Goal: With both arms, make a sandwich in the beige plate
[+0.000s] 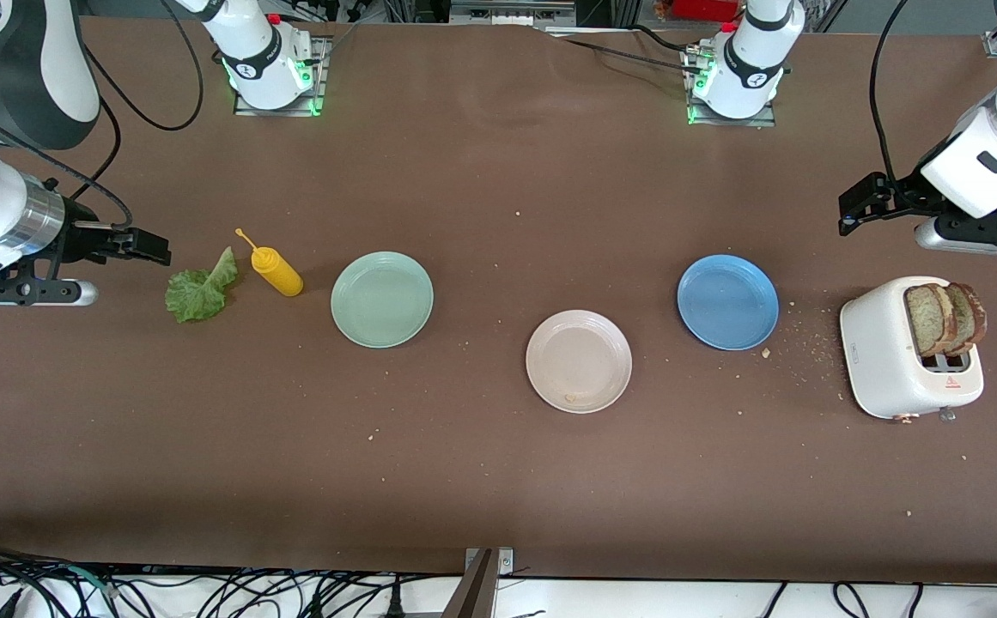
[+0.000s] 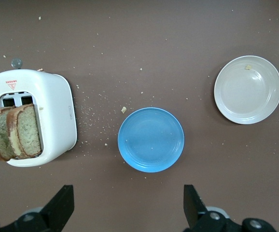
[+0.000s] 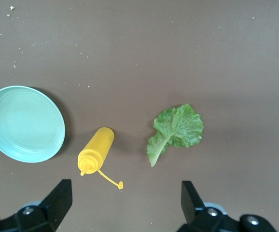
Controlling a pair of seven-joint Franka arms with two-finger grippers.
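- Brown bread slices (image 1: 945, 319) stand upright in the white toaster (image 1: 897, 378) at the left arm's end of the table, tops sticking out of the slots. Probably light, stiff-ish, crumbly; pinch the exposed top edge across the thin faces, gently.
- Lettuce leaf (image 1: 199, 292) lies flat at the right arm's end, just beside the yellow squeeze bottle (image 1: 276, 270). Likely limp, thin, near weightless; best taken at the thicker pale stem, fingers pressed to the table.
- Beige plate (image 1: 579, 361) sits mid-table, nearer the front camera than the green plate (image 1: 381, 299) and blue plate (image 1: 727, 301); holds only a crumb.
- Left gripper (image 2: 129, 208) hangs near the toaster, fingers spread, empty.
- Right gripper (image 3: 125, 205) hangs near the lettuce, fingers spread, empty.
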